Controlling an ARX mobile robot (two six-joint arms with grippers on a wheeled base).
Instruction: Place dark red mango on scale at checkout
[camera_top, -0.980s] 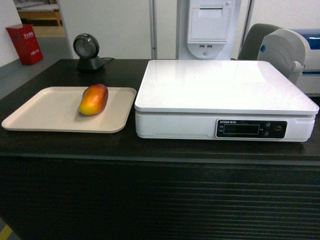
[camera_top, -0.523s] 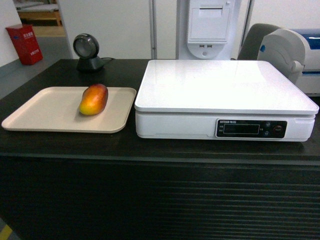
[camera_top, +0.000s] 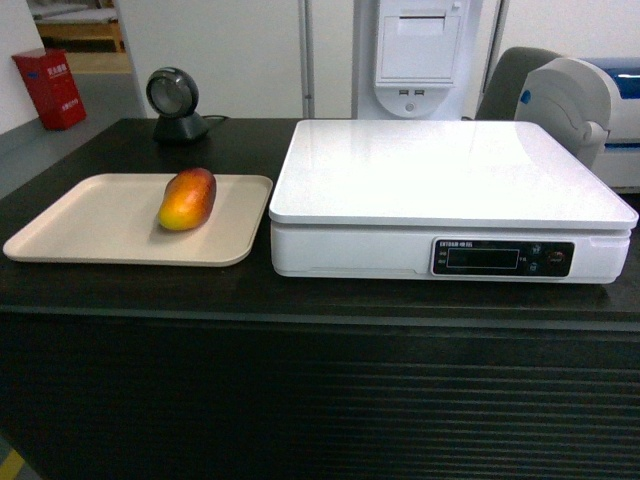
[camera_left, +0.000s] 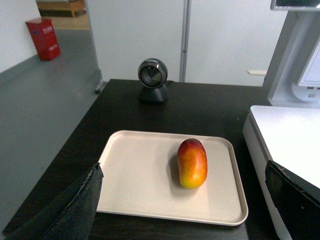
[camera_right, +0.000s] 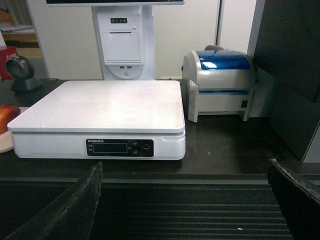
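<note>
Only the left gripper has moved: your small dark red-to-yellow mango still lies on the beige flat tray. The white rectangular scale waits bare; both tools gape, released.

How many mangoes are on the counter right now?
1. The dark red mango lies on the beige tray, left of the scale. None seems hidden.

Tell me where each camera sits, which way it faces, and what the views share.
Head: on the robot before the checkout, facing forward and slightly down at the beige tray and scale; no robot body shows.
Left wrist: in front of the counter's left end, looking forward and slightly down at the dark red mango; left gripper fingers frame the bottom corners.
Right wrist: low, facing the scale front; right gripper fingers frame the corners.
All three share the scale, mango and round black scanner.
</note>
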